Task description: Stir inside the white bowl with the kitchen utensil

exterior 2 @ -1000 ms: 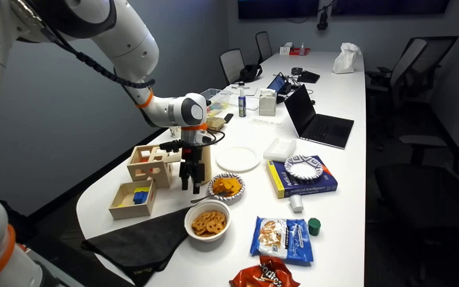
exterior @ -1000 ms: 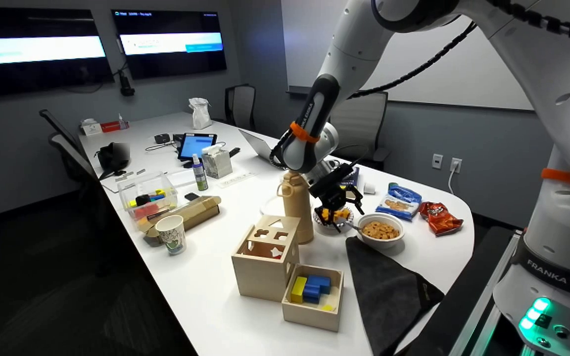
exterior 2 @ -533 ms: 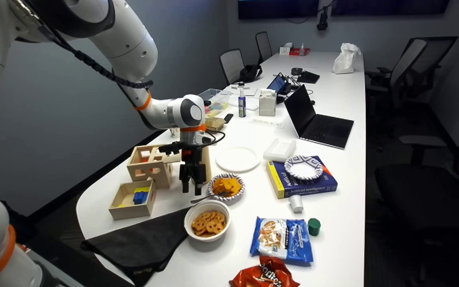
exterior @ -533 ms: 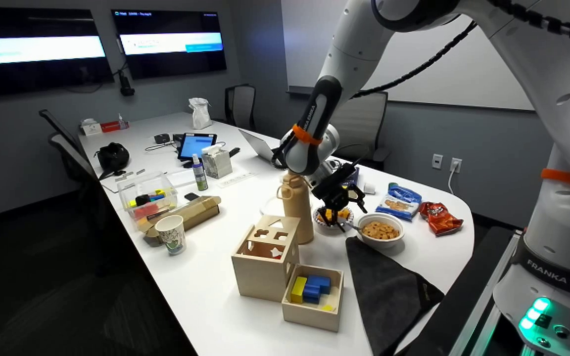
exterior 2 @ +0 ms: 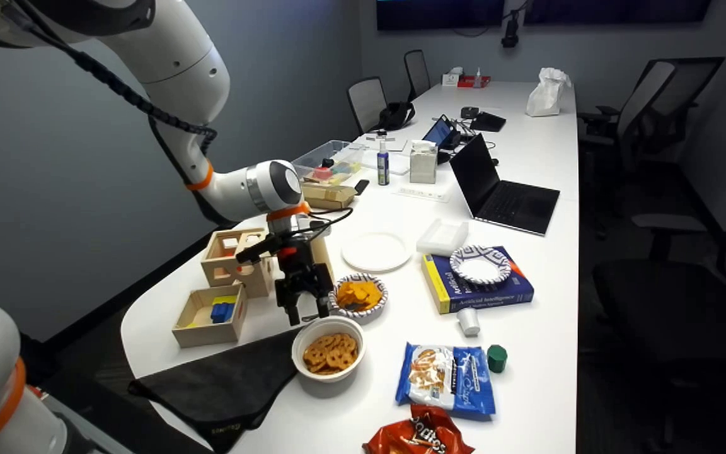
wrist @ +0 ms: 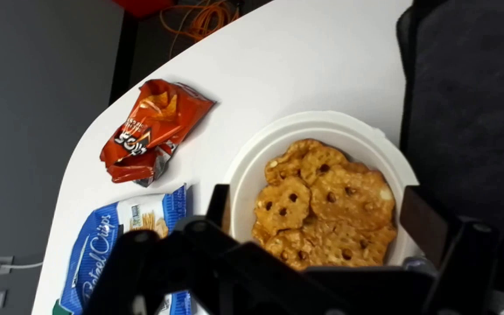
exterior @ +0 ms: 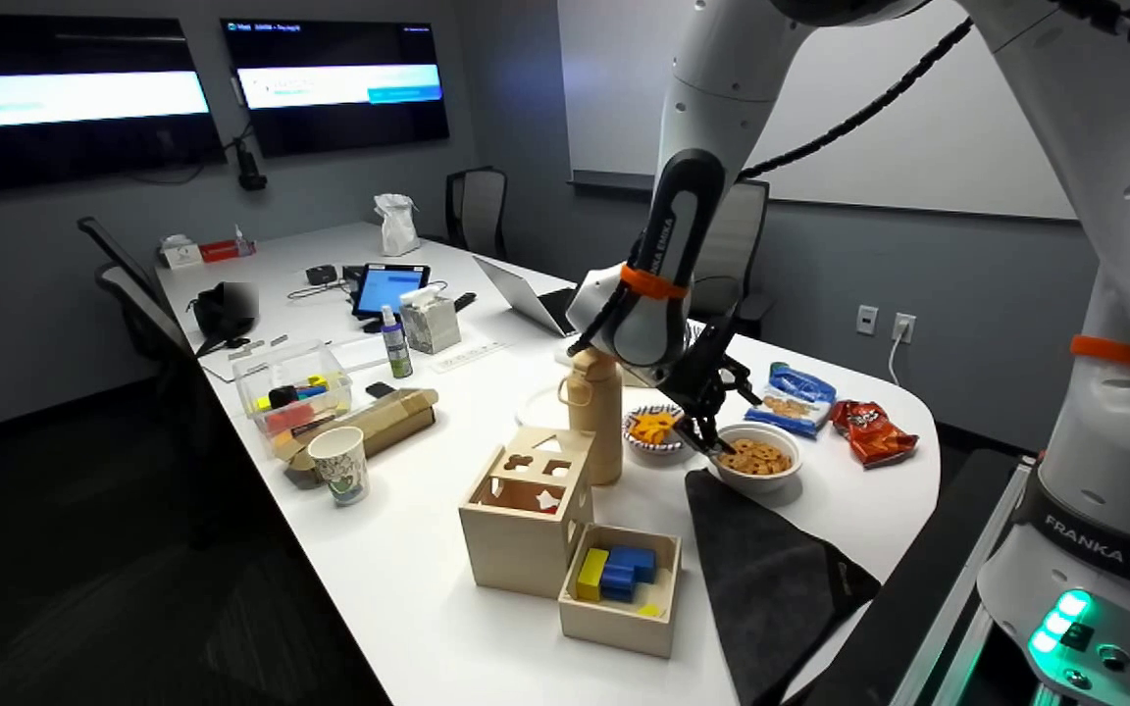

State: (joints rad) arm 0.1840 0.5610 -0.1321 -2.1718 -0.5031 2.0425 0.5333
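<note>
The white bowl stands upright on the table in both exterior views [exterior: 757, 483] [exterior 2: 331, 379]. It holds orange-brown pretzel crisps [wrist: 322, 205]. In the wrist view the bowl's rim [wrist: 322, 117] lies below and between the two fingers. My gripper [exterior: 735, 424] is open with nothing between its fingers. In an exterior view its fingertips [exterior 2: 308, 317] hang beside the bowl's rim. The silver kitchen utensil rests with its dark head [exterior 2: 353, 306] in the patterned bowl and its handle end near the white bowl. The fingers hide part of the handle. Its shiny end [wrist: 419, 264] shows beside a finger.
A patterned bowl [exterior 2: 380, 288] with yellow chips stands close by. A tan flask [exterior: 596, 417] and a wooden shape box [exterior: 526, 549] stand near the arm. A black cloth [exterior 2: 224, 384] touches the bowl's side. A blue bag [exterior 2: 446, 378] and red bag [exterior 2: 420, 435] lie beyond.
My gripper has moved from beside the chip bowl toward the white bowl, turning and tilting, with its fingers still open. The bowls have not moved.
</note>
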